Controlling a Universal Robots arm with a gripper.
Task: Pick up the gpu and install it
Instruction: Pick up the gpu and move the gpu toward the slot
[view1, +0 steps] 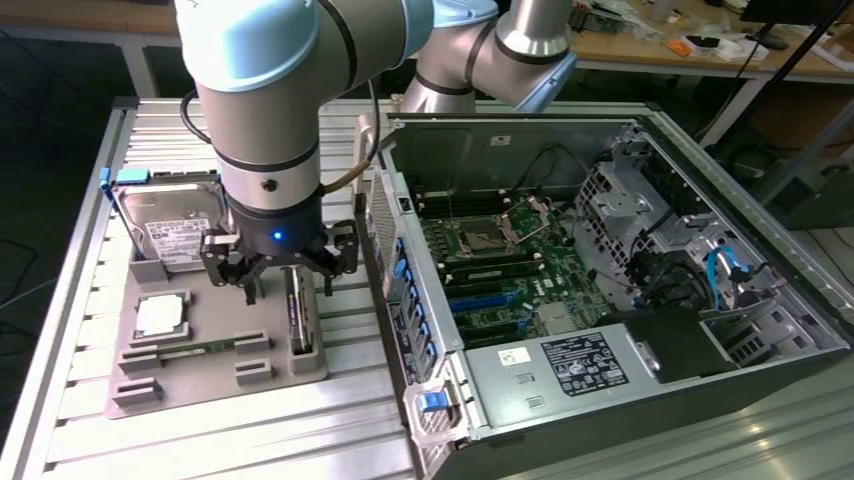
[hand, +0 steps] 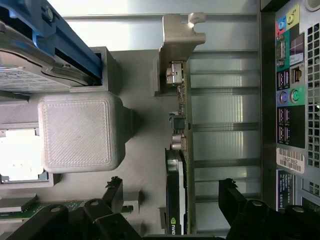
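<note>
On one gray holder tray, one gpu stands on edge, near one hard drive, one CPU and one memory stick. One gripper hovers over the gpu, jaws released wide, straddling it, gripping nothing. One open PC case sits at the exterior view's right.

Beside the gripper, a silver hard drive with white label and blue frame stands in a grey plastic holder, along with 1 square silver processor chip and 1 green memory stick. On the gripper's other side stands an open black computer case.
</note>
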